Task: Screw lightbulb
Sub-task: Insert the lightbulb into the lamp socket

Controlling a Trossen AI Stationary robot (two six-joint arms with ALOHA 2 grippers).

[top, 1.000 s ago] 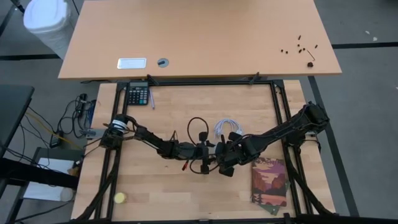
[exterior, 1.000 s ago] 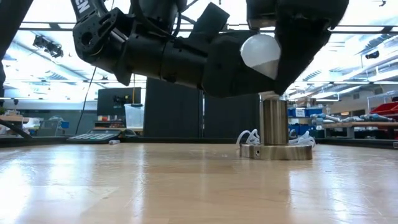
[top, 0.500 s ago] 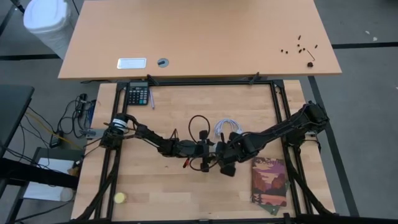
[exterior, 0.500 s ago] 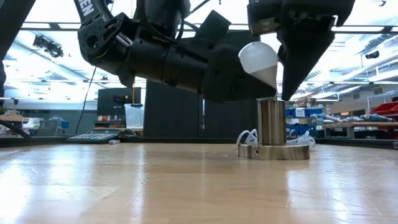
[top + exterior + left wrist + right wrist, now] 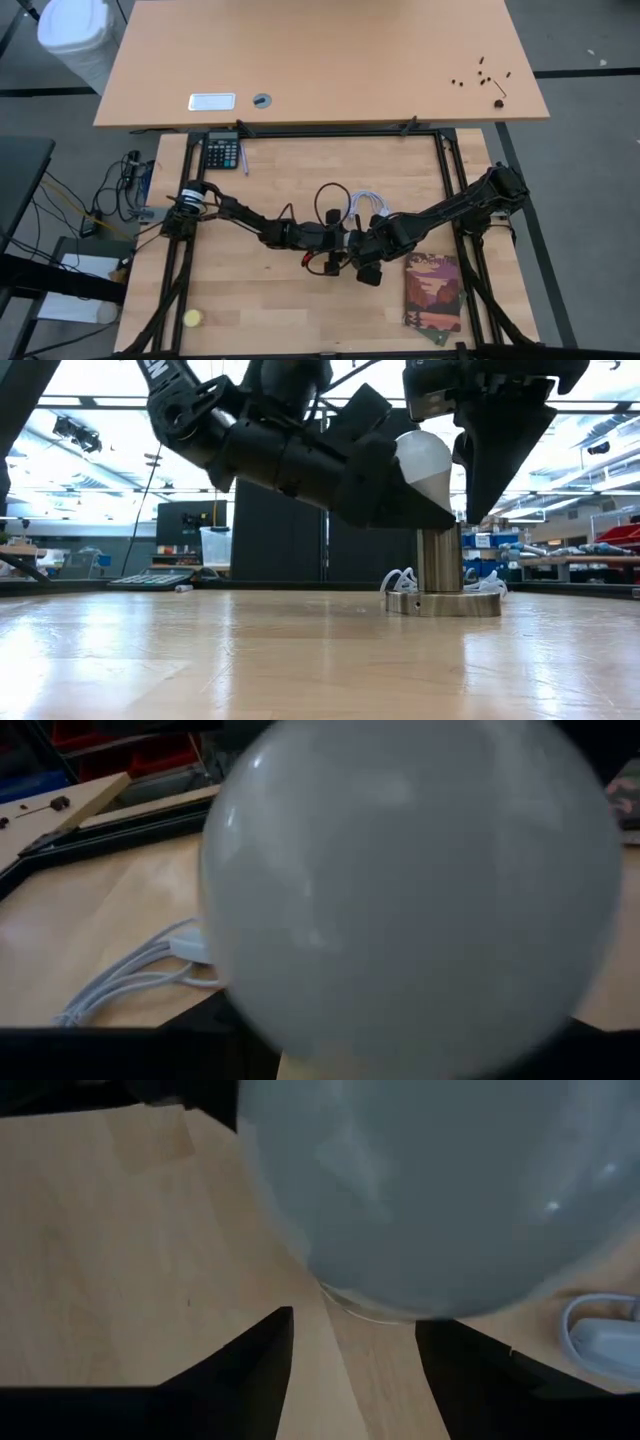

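Although the lightbulb [image 5: 425,460] has its screw base at the mouth of the socket [image 5: 440,560], it is not in line with it. Seen level across the worktop [image 5: 200,660], the socket post stands upright on the 12-to-6 line, while the bulb's long axis leans: dome toward 11 o'clock, base toward 5 o'clock. No thread is visible, so depth of engagement cannot be confirmed.

The left gripper [image 5: 405,500] reaches in from 9 o'clock and is clamped on the bulb's glass. Its wrist view is filled by the dome, which places it nearer to the bulb than the other arm and makes it the one carrying the bulb.

The right gripper [image 5: 490,470] hangs above the socket on the bulb's 3 o'clock side. Its fingers [image 5: 250,1370] are spread, with bare wood showing between them, and no contact with the bulb is evident. It is judged released.

From above, both grippers meet near the worktop's centre, the left gripper [image 5: 325,250] at 9 o'clock of the right gripper [image 5: 362,262].

Assessment: the coming move depends on bringing the bulb's axis round from 11 to 12 o'clock over the post before turning. Turning it at the present lean risks cross-threading.
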